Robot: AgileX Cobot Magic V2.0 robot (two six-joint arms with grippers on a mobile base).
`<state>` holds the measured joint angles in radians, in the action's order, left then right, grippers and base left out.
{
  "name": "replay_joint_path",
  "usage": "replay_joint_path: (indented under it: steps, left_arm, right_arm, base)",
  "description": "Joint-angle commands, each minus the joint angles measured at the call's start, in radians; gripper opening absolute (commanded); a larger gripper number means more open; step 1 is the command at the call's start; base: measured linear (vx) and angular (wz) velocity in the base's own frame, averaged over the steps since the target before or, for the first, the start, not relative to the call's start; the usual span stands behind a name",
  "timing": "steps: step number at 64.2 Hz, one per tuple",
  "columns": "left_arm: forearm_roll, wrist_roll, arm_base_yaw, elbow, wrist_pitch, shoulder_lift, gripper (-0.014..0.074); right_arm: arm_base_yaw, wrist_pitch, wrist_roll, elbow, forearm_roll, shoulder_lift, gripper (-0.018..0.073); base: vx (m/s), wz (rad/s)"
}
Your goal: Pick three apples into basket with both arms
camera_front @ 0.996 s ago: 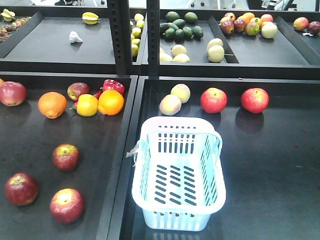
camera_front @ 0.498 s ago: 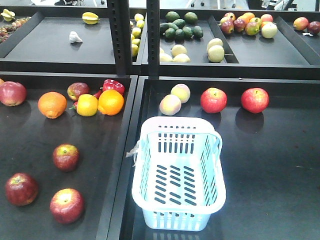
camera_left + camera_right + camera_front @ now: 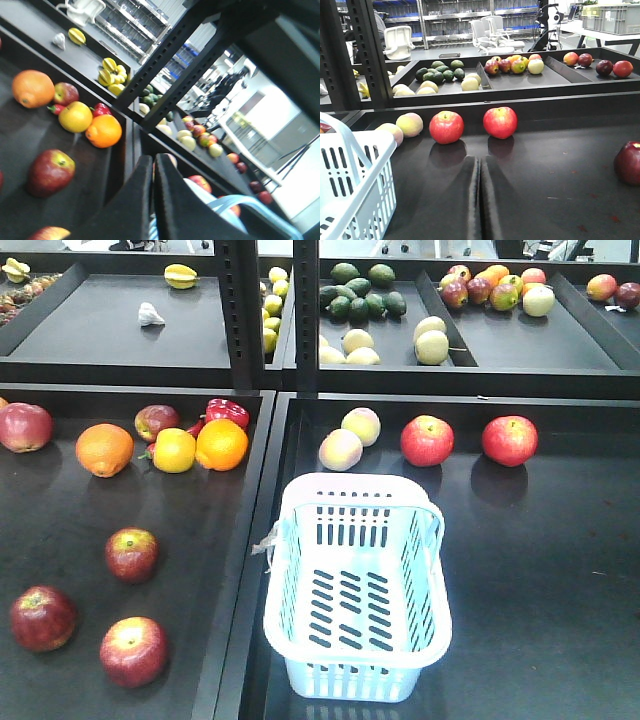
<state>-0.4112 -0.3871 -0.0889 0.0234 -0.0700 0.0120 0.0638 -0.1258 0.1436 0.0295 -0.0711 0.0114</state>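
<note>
Three round red yellow-streaked apples [image 3: 131, 554]: near front-left corner of left black shelf tray [image 3: 60, 510]; judged firm, smooth, apt to roll, best pinched across widest girth. Pale blue slotted plastic basket [image 3: 352, 681]: empty, right black shelf tray [image 3: 540, 570], front edge. Left gripper [image 3: 151, 160], right gripper [image 3: 480, 161]: both closed, empty

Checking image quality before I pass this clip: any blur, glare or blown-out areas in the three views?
Front view: sharp, evenly lit, but the basket rim glares near white. Left wrist view: tilted and soft, the orange blurry, bright room behind blown out, left gripper a dark blur. Right wrist view: level and clear; only the right gripper up close is soft.
</note>
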Motion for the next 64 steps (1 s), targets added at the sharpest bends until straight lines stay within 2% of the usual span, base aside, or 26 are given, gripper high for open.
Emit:
replay_joint_path:
  steps: [1,6,17,22,27,31,35,45,50,56,64]
  left_arm:
    - [-0.032,-0.020,-0.001,0.020,0.102,0.023,-0.0007]
    - [-0.071,-0.075,-0.001,0.016,0.152,0.023,-0.0007]
    - [-0.286,-0.347,-0.002,0.015,0.244,0.023,-0.0007]
    - [-0.297,-0.424,-0.002,-0.011,0.248,0.023,-0.0007]
    - [-0.269,-0.452,-0.006,-0.088,0.244,0.023,-0.0007]
    - [-0.198,-0.447,-0.012,-0.164,0.245,0.023,-0.0007]
    - [-0.053,-0.445,-0.021,-0.268,0.244,0.021,-0.0007]
    - [0.428,-0.449,-0.042,-0.466,0.242,-0.019,-0.0007]
    - [0.617,-0.449,-0.056,-0.533,0.238,-0.063,-0.0006]
    - [0.784,-0.453,-0.075,-0.583,0.237,-0.129,-0.0002]
    - [0.890,-0.456,-0.107,-0.617,0.251,-0.221,0.0026]
  right_arm:
    - [0.006,0.075,-0.009,0.009,-0.003,0.008,-0.0003]
    - [0.006,0.075,-0.009,0.009,-0.003,0.008,-0.0003]
    - [0.006,0.075,-0.009,0.009,-0.003,0.008,-0.0003]
    - [0.006,0.075,-0.009,0.009,-0.003,0.008,-0.0003]
    - [0.006,0.075,-0.009,0.009,-0.003,0.008,-0.0003]
    - [0.006,0.075,-0.009,0.009,-0.003,0.008,-0.0003]
    - [0.006,0.075,-0.009,0.009,-0.003,0.008,-0.0003]
    - [0.006,0.075,-0.009,0.009,-0.003,0.008,-0.0003]
    - [0.006,0.075,-0.009,0.009,-0.003,0.008,-0.0003]
    - [0.006,0.075,-0.009,0.009,-0.003,0.008,-0.0003]
    - [0.006,0.075,-0.009,0.009,-0.003,0.008,-0.0003]
  base:
    - [0.00,0.00]
    - [0.00,0.00]
    - [0.00,0.00]
    - [0.00,0.00]
    - [0.00,0.00]
    - [0.00,0.00]
    - [0.00,0.00]
    - [0.00,0.00]
    - [0.00,0.00]
    - [0.00,0.00]
    - [0.00,0.00]
